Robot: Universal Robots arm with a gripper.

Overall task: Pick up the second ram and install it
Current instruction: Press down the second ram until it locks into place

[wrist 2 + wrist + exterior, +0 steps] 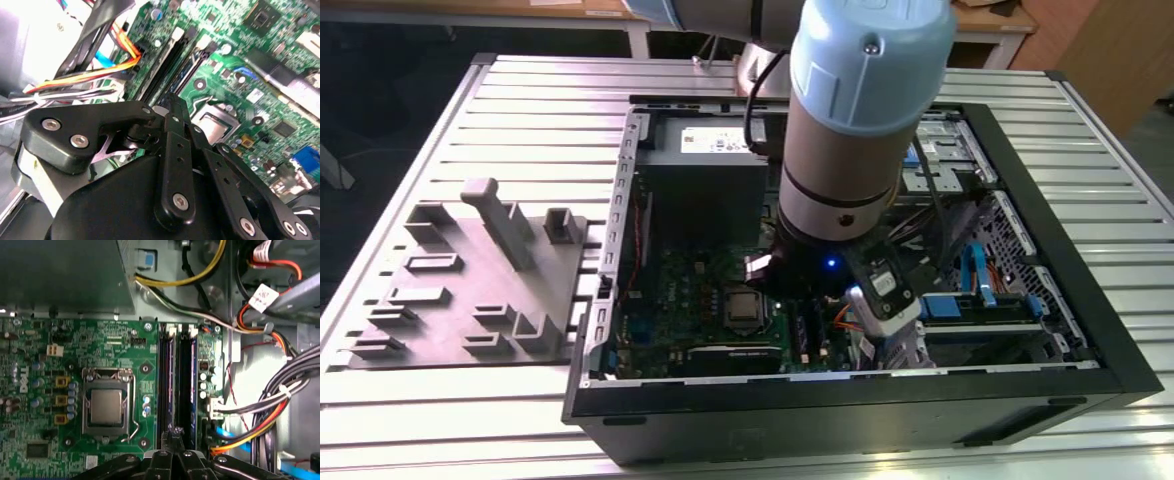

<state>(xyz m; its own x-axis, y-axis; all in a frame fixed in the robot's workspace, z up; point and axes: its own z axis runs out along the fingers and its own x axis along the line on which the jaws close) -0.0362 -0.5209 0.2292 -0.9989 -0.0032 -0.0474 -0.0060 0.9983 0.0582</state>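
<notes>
- The gripper [175, 432] hangs low over the green board [107, 342] inside the open computer case [1101, 330]. Its two fingers are pressed together, and nothing is visible between them
- In the first wrist view, the second ram [167, 380] reads as the thin purplish strip standing on edge in one of the two long black slots [186, 375]. It lies just beside a bluish card in the neighbouring slot
- The closed fingertips sit at one end of this pair of slots, about over the line between them. Whether they touch the card's top edge cannot be told
- In the second wrist view, the gripper [172, 107] hovers close above the same slots
- Judged as an object, the card is very light, stiff and thin, so weight is no concern, but it is fragile: it would likely crack under bending or twisting
- The sensible hold is across its two flat faces near the middle of the long upper edge, away from the contact edge
- Any pushing is best done straight down on that upper edge, since a tilted push could jam it in the slot
</notes>
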